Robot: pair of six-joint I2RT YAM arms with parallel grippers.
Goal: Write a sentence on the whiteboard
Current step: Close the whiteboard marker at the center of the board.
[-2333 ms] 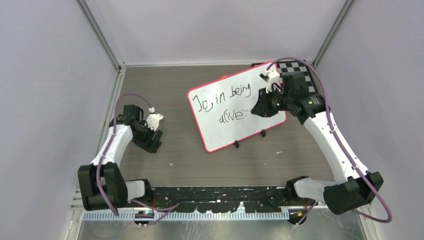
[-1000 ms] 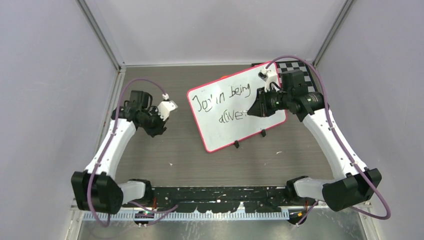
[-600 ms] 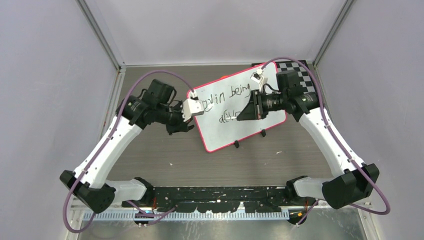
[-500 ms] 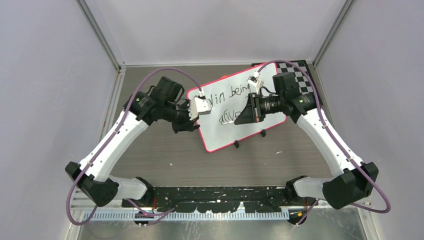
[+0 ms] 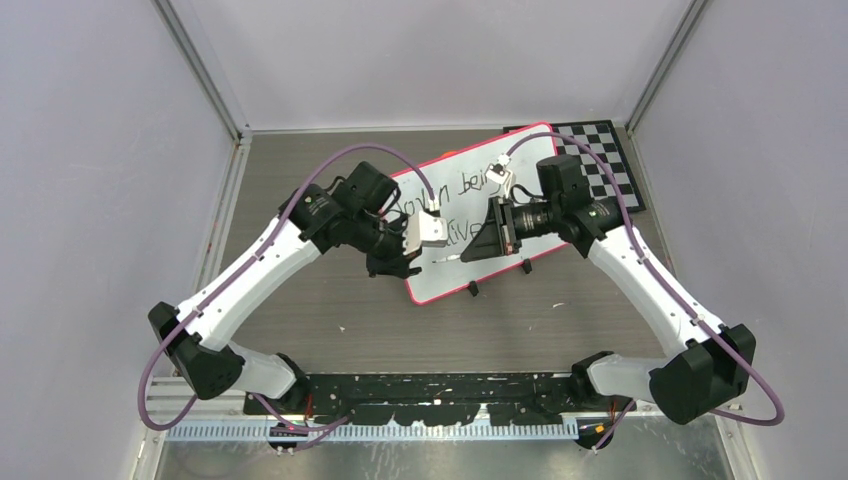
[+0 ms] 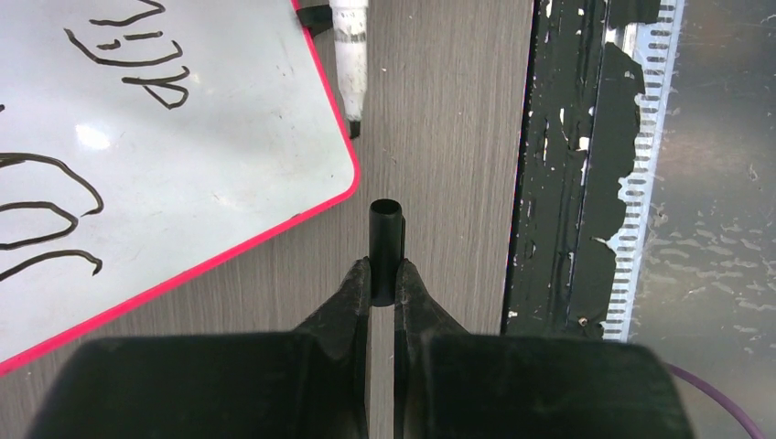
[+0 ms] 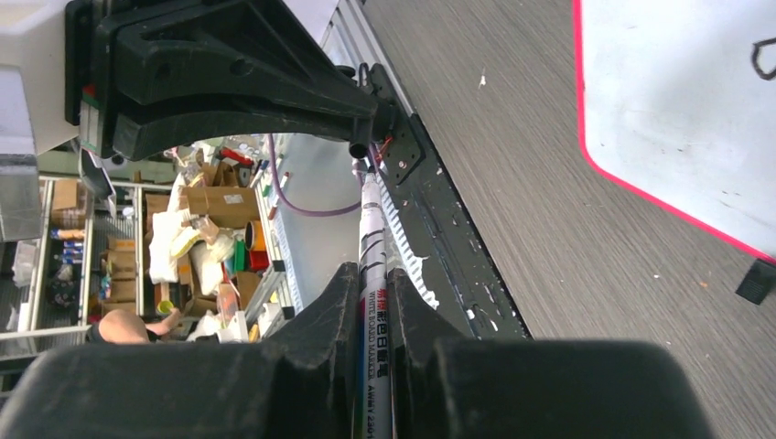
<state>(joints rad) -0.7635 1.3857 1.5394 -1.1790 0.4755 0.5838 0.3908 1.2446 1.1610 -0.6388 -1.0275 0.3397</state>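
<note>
The whiteboard [image 5: 520, 170] lies tilted at the back of the table. Its sentence [image 5: 468, 186] is partly hidden by both arms. My left gripper [image 5: 405, 268] hovers at the board's near left corner, shut on a black marker cap [image 6: 385, 240]. My right gripper [image 5: 470, 250] is shut on the white marker [image 7: 372, 261], which points at the left gripper. The marker's tip [image 6: 353, 117] and the cap's open mouth sit close but apart. In the left wrist view the whiteboard [image 6: 210, 165] shows dark handwriting [image 6: 128, 64].
A black-and-white checkerboard [image 5: 600, 150] lies behind the whiteboard at the back right. A black rail [image 5: 440, 390] runs along the table's near edge between the arm bases. Grey walls close in the left, right and back sides.
My left arm swung from the table's left side over to the whiteboard's near left corner. My right gripper shifted left with the marker, toward the left gripper.
</note>
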